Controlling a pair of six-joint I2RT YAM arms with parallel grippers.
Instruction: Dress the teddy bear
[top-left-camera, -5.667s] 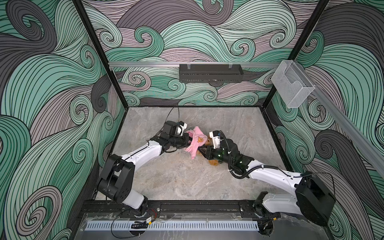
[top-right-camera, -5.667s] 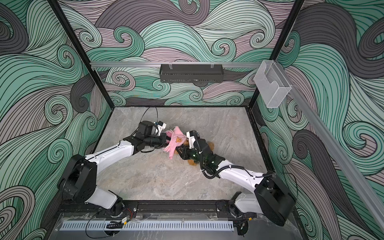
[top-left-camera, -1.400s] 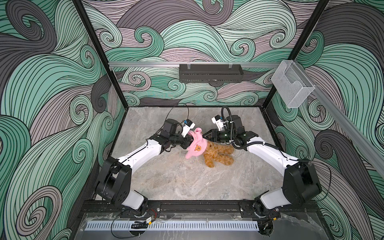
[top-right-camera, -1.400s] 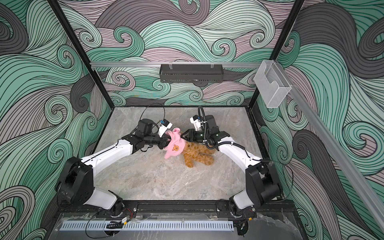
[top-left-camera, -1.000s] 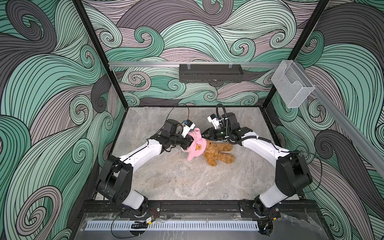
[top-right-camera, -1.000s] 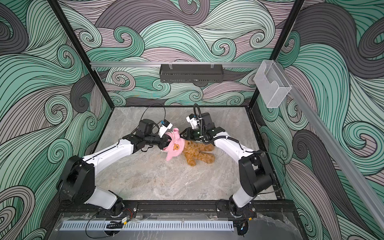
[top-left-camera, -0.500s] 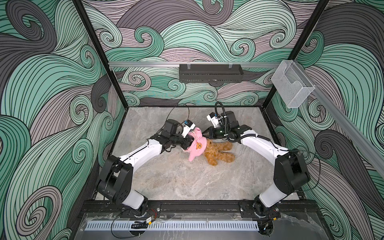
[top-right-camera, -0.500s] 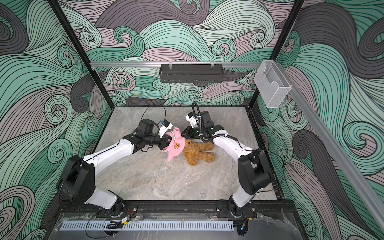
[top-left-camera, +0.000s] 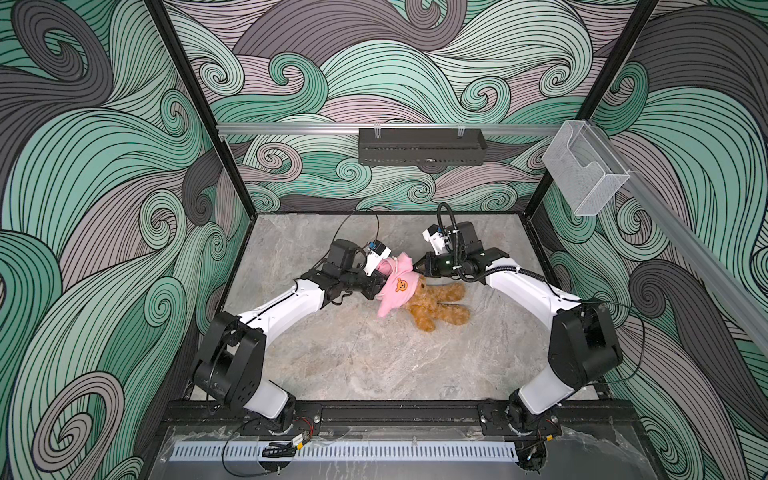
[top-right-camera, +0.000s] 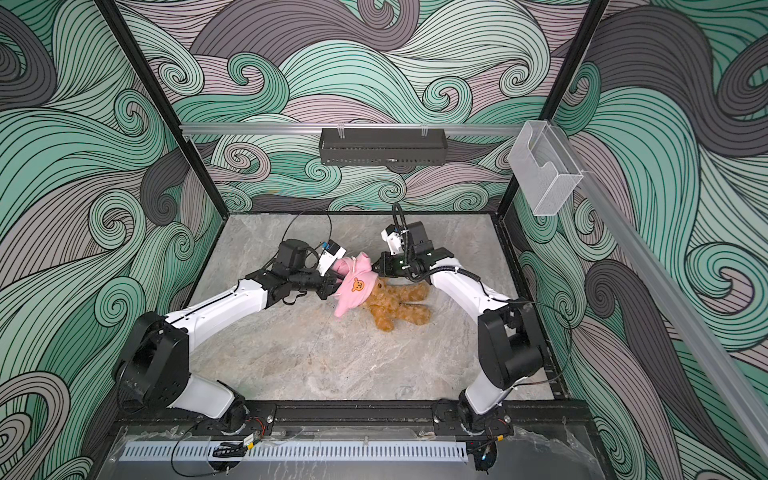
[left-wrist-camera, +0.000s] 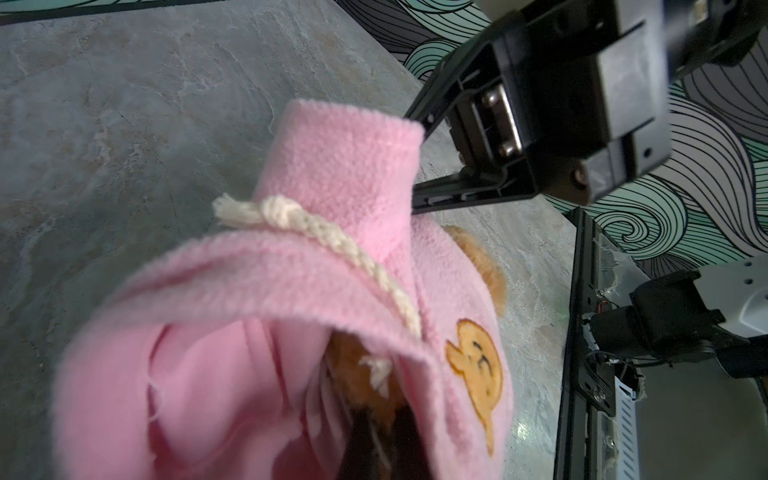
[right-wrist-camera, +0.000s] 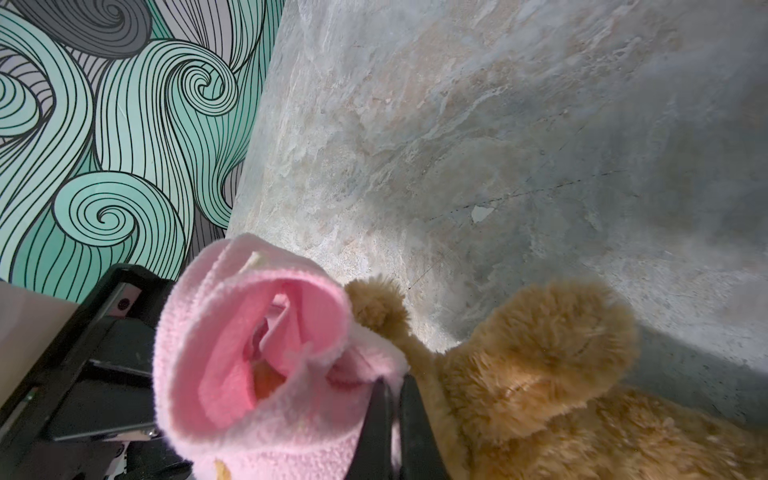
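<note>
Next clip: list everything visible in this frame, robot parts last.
teddy bear: one, golden-brown, lying near the middle of the table, head end under the hoodie.
pink hoodie: one, pink with an orange bear-face patch and a cream drawstring, over the bear's head end, between the two grippers.
table: one, grey marble-look, floor of the cell.
perforated tray: one, black, on the back rail.
clear holder: one, transparent, on the rail along the right wall.
walls: teal and grey swirl pattern, around the table.
left gripper: one, black, shut on the hoodie.
right gripper: one, black, shut on the hoodie's edge beside the bear.
</note>
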